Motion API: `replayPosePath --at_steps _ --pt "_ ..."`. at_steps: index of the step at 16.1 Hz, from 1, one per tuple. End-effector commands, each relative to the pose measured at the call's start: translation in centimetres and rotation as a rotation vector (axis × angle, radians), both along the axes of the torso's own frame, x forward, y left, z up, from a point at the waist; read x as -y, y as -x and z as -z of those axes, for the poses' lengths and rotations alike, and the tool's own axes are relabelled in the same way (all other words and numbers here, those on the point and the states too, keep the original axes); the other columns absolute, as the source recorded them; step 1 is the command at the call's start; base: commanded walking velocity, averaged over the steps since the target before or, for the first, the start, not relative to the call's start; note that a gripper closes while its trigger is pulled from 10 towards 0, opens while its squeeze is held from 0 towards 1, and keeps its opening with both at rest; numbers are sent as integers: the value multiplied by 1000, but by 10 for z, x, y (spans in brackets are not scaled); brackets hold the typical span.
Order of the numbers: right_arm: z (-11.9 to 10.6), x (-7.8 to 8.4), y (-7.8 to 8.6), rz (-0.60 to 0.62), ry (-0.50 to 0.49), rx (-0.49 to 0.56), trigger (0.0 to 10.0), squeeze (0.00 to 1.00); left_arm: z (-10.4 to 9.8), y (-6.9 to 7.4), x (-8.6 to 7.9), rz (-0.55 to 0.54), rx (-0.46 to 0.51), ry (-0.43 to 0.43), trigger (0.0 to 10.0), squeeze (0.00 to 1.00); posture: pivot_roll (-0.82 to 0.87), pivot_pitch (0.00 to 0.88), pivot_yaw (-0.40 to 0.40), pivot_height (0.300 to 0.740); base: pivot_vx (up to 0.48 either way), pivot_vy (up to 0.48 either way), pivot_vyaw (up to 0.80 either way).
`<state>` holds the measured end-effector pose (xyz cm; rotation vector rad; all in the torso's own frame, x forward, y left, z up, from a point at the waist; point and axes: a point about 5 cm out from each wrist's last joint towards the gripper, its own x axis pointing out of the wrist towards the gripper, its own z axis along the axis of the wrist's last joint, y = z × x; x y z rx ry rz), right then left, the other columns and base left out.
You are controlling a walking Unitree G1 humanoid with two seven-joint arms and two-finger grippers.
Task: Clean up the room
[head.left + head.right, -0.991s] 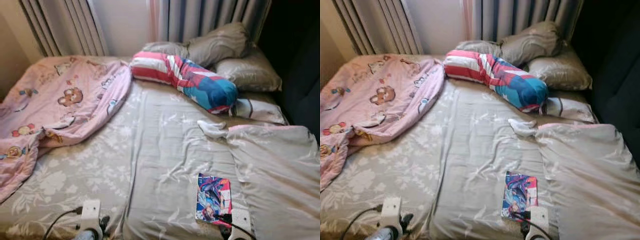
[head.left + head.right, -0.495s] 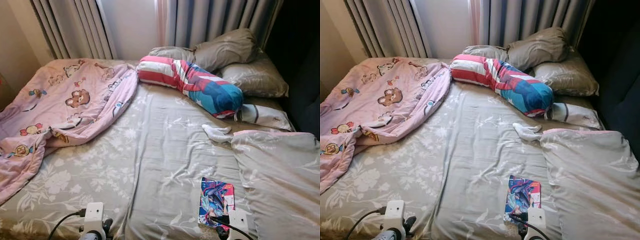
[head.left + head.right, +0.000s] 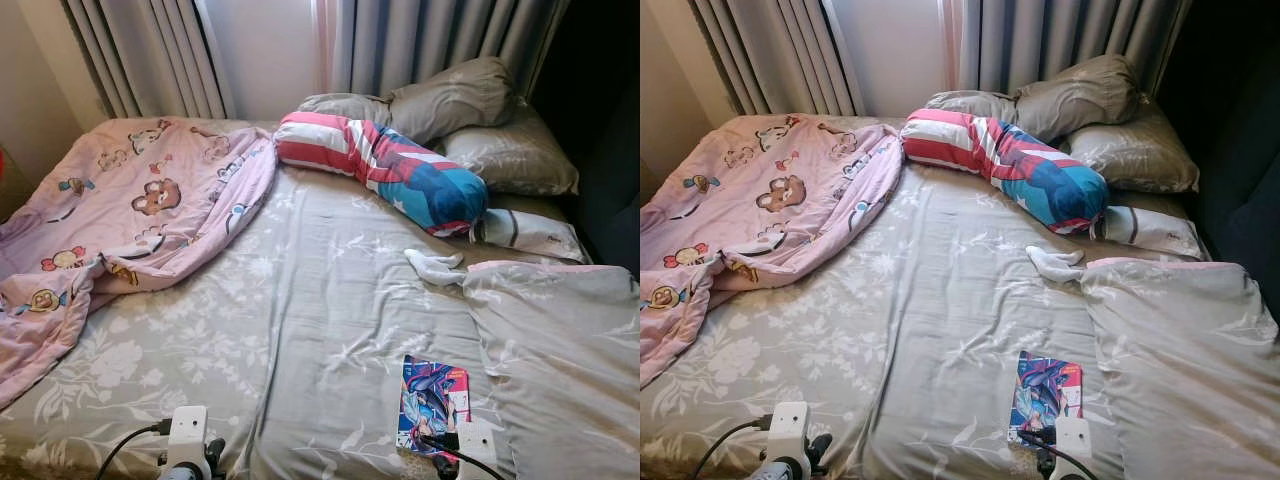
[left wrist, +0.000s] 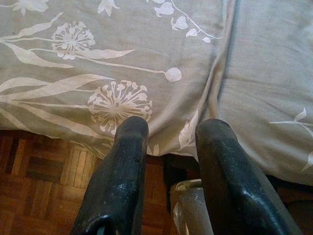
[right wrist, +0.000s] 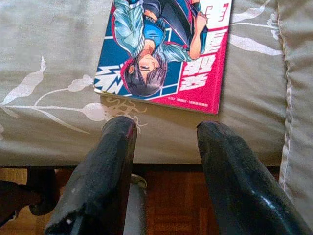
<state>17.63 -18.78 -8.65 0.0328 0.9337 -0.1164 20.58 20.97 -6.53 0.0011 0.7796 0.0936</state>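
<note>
Bed: grey floral sheet, wood floor under its edge.
Comic book: just ahead of right gripper; cover writing unreadable.
Right jaws: open, empty.
Left gripper: jaws open, empty, at sheet edge.

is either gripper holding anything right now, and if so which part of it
Nothing is held. The right gripper is open just short of the comic book on the bed; the left gripper is open over the bed's edge.

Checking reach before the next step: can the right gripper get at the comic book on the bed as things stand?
Probably yes. The right gripper hangs open at the bed's edge, just short of the comic book, which lies flat with nothing between.
</note>
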Motion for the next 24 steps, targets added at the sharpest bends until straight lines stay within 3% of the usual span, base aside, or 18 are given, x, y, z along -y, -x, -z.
replayPosePath --at_steps 1,13,24 --pt "1 0 1 0 1 -7 10000 0 5 7 0 9 -40 -4 10000 0 109 6 3 740 0 0 0" --pt "-2 3 -3 0 4 3 10000 0 7 12 1 8 -51 -1 10000 0 111 0 -3 740 0 0 0" --pt "0 3 0 10 4 -7 10000 0 8 14 0 27 -56 -12 10000 0 110 0 6 740 -201 0 0"
